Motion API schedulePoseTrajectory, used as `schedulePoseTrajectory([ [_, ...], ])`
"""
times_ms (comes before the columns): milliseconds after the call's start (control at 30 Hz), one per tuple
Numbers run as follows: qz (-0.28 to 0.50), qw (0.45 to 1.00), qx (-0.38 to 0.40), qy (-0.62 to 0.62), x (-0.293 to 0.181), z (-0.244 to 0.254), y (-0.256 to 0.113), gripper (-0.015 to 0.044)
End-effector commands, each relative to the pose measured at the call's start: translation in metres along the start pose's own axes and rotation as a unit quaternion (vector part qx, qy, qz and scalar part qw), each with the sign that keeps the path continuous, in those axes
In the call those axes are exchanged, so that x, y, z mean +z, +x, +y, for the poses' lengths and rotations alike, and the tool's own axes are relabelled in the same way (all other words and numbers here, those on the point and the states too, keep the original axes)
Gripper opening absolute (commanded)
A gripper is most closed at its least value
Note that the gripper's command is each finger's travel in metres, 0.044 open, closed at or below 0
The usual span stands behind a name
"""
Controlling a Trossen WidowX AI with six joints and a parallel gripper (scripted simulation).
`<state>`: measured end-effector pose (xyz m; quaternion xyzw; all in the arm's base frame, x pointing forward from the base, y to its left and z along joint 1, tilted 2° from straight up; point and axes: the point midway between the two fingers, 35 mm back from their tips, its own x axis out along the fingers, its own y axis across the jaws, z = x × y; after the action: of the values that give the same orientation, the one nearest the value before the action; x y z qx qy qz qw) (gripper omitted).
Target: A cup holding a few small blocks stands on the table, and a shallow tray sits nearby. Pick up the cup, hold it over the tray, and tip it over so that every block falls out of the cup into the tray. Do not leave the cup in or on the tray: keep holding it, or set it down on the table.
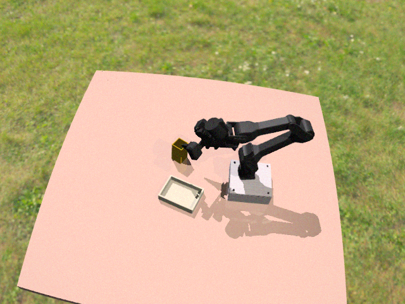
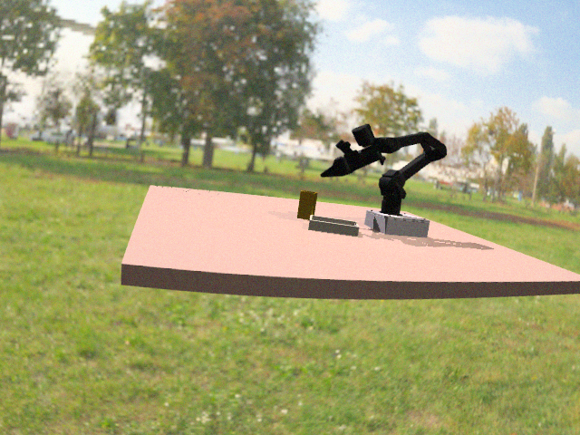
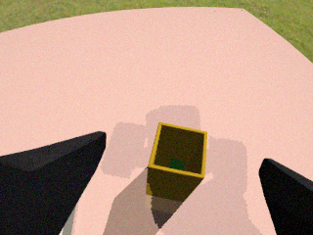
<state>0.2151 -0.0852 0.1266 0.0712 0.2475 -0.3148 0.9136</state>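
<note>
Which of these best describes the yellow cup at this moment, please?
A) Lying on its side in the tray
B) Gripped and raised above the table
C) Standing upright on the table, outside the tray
C: the cup stands mouth up on the table, beyond the tray in the exterior view.

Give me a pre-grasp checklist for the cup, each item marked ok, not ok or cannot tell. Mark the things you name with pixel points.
1. Gripper [image 1: 189,149] [image 2: 323,175] [image 3: 186,153] open, nothing held: ok.
2. Cup [image 1: 179,154] [image 2: 306,204] [image 3: 175,185] upright on the table: ok.
3. Blocks inside the cup: something green shows at the bottom; their number, cannot tell.
4. Fingers low enough to close on the cup: not ok, they are above it.
5. Tray [image 1: 175,203] [image 2: 333,228] free of blocks: ok, none visible in it.
</note>
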Motion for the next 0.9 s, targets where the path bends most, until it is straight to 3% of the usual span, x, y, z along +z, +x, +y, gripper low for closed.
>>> schedulePoseTrajectory([
  [0,0.000,1.000,-0.017,0.013,-0.003,-0.007,0.003,0.0440],
  [600,0.000,1.000,-0.017,0.013,-0.061,-0.006,0.040,0.0440],
  [867,0.000,1.000,-0.017,0.013,-0.062,-0.006,0.044,0.0440],
])
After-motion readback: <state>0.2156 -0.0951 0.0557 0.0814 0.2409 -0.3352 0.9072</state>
